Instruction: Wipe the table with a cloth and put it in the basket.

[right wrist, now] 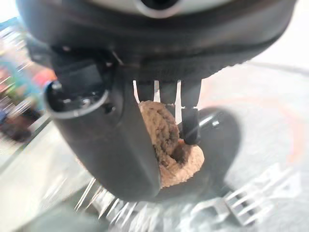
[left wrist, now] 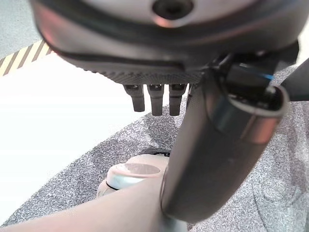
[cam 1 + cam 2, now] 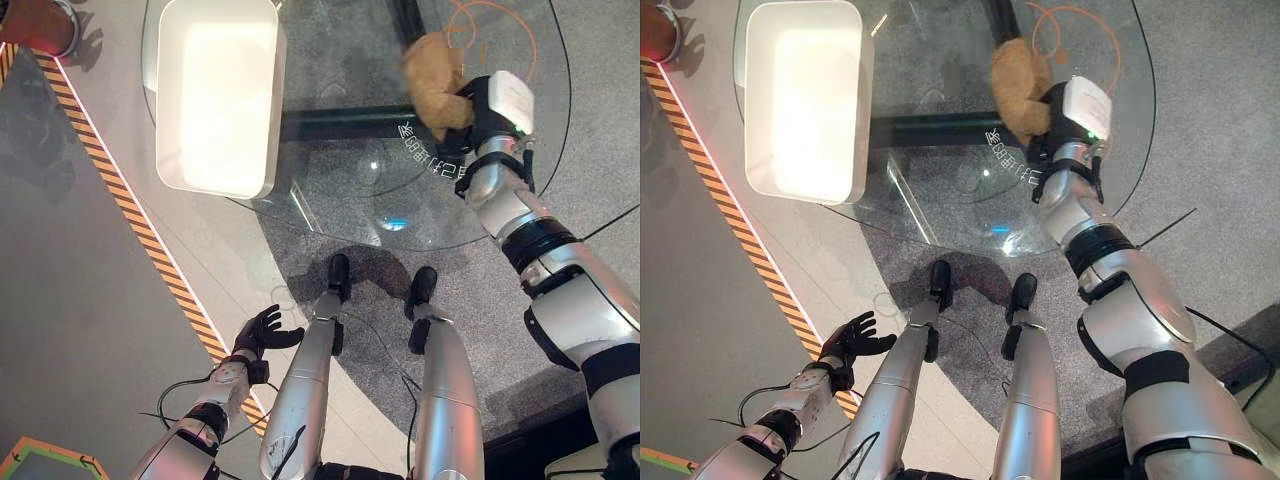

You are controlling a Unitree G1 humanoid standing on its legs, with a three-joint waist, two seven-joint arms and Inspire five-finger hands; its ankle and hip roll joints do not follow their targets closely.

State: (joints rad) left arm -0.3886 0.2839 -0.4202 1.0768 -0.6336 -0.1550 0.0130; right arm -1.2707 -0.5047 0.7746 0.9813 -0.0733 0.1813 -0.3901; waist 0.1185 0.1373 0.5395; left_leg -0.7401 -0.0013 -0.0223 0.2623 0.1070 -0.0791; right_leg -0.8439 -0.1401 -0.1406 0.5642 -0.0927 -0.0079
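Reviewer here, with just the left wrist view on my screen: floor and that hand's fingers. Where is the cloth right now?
Observer: The right hand is shut on the brown cloth, over the round glass table.
Reviewer: And the basket?
Observer: A white basket sits on the table's left part, apart from the cloth, nothing in it.
Reviewer: Is my left hand near the table?
Observer: No. The left hand hangs low over the floor with fingers spread, beside a striped line.
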